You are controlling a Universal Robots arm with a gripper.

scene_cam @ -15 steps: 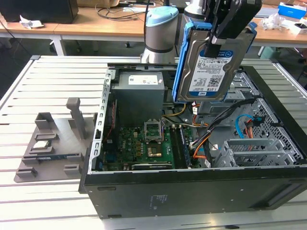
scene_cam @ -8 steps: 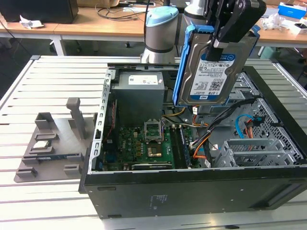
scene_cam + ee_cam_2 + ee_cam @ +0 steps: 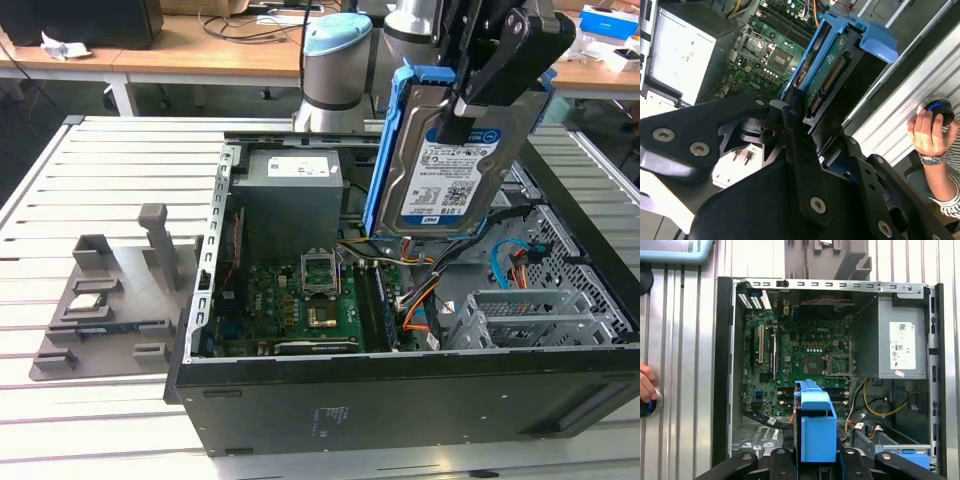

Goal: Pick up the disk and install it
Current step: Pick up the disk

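Exterior view: the pincer [image 3: 470,105] is pinching the disk [image 3: 450,175], seemingly across its faces, above the case [image 3: 400,395]; likely stiff, heavyish, knock-fragile.

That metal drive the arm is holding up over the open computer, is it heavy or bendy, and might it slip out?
Probably stiff: the disk is a flat metal slab and hangs straight with no sag. Likely heavy for its size, being mostly metal. It might pivot or slip, since the gripper clamps only its upper edge on smooth surfaces.

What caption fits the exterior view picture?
End effector holds the disk tilted above the open computer case.
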